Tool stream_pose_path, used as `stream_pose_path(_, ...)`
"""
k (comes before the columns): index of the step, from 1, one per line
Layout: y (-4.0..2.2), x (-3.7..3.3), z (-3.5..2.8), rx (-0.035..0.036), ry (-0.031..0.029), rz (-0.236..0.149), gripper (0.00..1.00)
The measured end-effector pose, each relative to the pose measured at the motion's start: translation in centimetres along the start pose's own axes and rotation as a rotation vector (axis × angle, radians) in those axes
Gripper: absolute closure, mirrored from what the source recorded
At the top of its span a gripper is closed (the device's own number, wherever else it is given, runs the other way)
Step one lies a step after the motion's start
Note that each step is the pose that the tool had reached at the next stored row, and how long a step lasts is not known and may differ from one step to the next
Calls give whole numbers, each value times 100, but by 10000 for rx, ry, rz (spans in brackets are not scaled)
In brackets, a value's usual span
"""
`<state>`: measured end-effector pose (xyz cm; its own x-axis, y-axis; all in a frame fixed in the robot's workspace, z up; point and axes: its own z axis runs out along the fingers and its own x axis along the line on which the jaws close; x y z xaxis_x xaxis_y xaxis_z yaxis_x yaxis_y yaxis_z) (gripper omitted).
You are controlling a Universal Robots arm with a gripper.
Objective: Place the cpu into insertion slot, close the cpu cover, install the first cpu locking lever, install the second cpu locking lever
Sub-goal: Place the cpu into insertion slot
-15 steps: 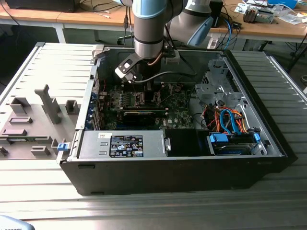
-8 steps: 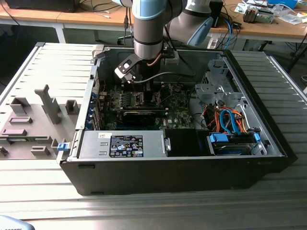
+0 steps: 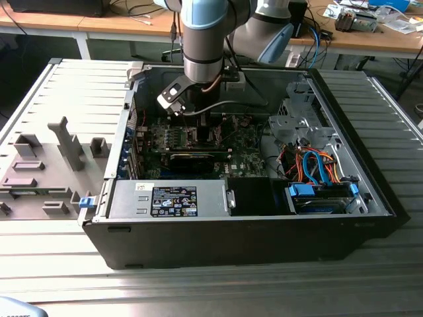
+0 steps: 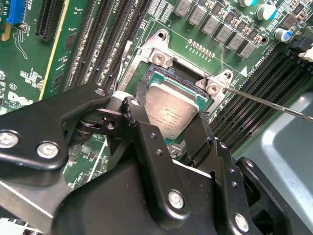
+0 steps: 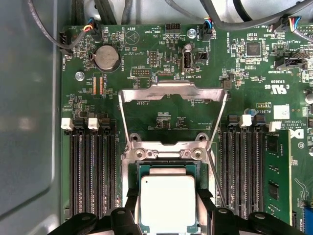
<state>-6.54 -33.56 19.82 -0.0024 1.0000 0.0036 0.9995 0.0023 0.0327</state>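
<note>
Over the dark silver-rimmed square insertion slot (image 4: 166, 77): black tool (image 5: 168, 196) narrowed onto the cpu (image 5: 168, 208), a small flat chip w/ silvery-grey metal top.
Exterior view: grey arm (image 3: 205, 39) inside black PC case (image 3: 231, 238). Second wrist view: fingers (image 4: 139, 117) on opp. cpu edges; prob. light, stiff, fragile, so edge hold suits. First wrist view adds thin silvery cpu cover (image 5: 173, 92) frame, hinged open.

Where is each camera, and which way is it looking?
Exterior view: off the arm, outside the computer case, looking down into it; the arm reaches in.
Second wrist view: on the arm, looking slantwise past the pincer at the chip.
First wrist view: on the arm, facing straight down at the green board; the pincer shows.
Shared: both wrist views show chip and pincer.
</note>
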Motion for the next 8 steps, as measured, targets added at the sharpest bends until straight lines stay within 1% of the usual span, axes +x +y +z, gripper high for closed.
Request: stream_pose_path(8, -1, 0, 16, 0, -1, 30, 45)
